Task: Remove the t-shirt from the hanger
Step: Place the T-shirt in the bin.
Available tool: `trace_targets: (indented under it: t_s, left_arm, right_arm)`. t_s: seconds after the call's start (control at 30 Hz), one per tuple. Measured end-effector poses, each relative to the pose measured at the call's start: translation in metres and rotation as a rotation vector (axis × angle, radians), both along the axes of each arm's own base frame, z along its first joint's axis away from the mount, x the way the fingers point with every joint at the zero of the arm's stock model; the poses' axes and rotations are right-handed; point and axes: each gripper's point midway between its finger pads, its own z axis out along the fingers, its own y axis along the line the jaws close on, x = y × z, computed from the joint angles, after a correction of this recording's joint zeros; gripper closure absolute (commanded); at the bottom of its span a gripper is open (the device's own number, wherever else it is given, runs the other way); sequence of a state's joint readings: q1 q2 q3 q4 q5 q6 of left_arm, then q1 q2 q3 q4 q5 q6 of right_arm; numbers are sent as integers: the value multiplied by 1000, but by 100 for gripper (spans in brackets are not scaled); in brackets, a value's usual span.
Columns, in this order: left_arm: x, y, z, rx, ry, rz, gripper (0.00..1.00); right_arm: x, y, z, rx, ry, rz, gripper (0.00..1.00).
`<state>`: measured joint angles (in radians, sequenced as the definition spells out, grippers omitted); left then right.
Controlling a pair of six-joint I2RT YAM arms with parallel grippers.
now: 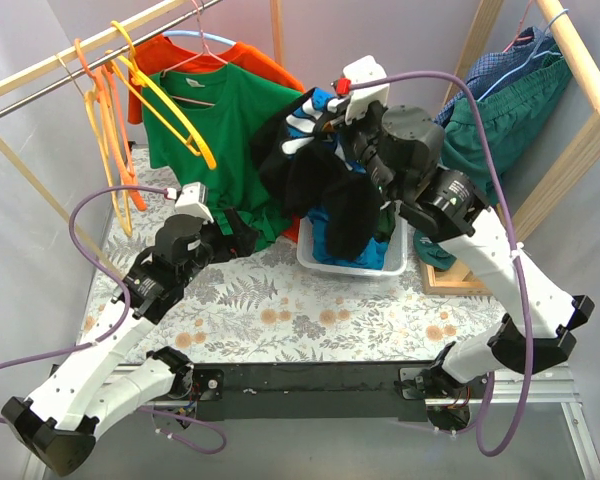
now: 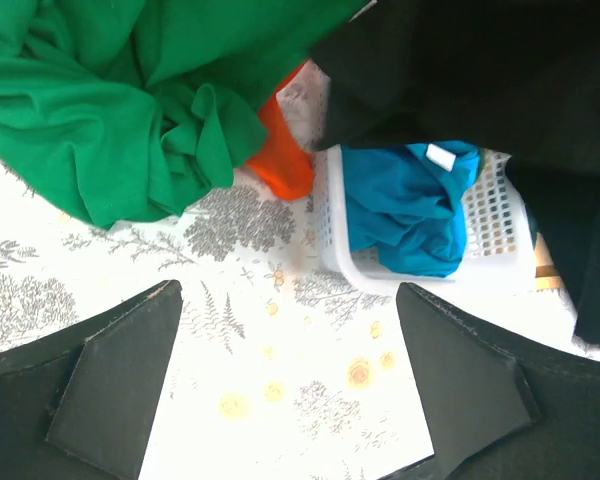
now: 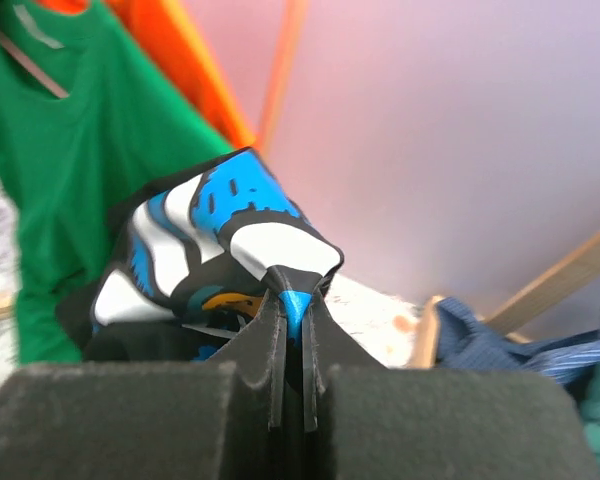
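Black printed t-shirt (image 1: 325, 180) is judged soft, light and floppy, so a bunched fold is best pinched. It's hung above the basket (image 1: 350, 268), clenched in the right gripper (image 3: 292, 300); that pinch is shown by the right wrist view and the top external view. The left gripper (image 2: 288, 300) is seen released, empty, over the bench (image 2: 260, 400).

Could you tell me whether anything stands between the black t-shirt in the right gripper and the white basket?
Nothing visible does: the black t-shirt, pinched in the right gripper, hangs directly over the white basket, which holds a blue garment.
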<state>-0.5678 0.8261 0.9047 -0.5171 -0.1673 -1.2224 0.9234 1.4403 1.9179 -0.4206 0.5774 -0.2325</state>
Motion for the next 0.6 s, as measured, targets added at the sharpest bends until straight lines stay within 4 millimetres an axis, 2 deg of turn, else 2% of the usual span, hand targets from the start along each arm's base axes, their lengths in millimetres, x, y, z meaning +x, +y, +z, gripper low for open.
trace_targets:
  t_s: [0.13,0.2,0.27,0.3,0.53,0.6]
  left_arm:
    - [-1,1,8,-19,-28,1,11]
    - [-2,1,8,-25,-33,2,11]
    - [-2,1,6,-27,-29,4,11]
    - [-2,1,4,-29,-25,6,11]
    - [3,-2,-15,-15,29,21,12]
    - [6,-4,-21,-8,50,23,11]
  right_arm:
    - [19,-16,6,-34,-30,-57,99]
    - [28,-22,0,-45,-33,-80,99]
    - [34,-28,-15,-53,-24,-99,99]
    - [37,-31,-25,-59,-17,-107,99]
    - [51,-55,-139,-63,126,-84,99]
    - [54,-58,-158,-45,154,-70,99]
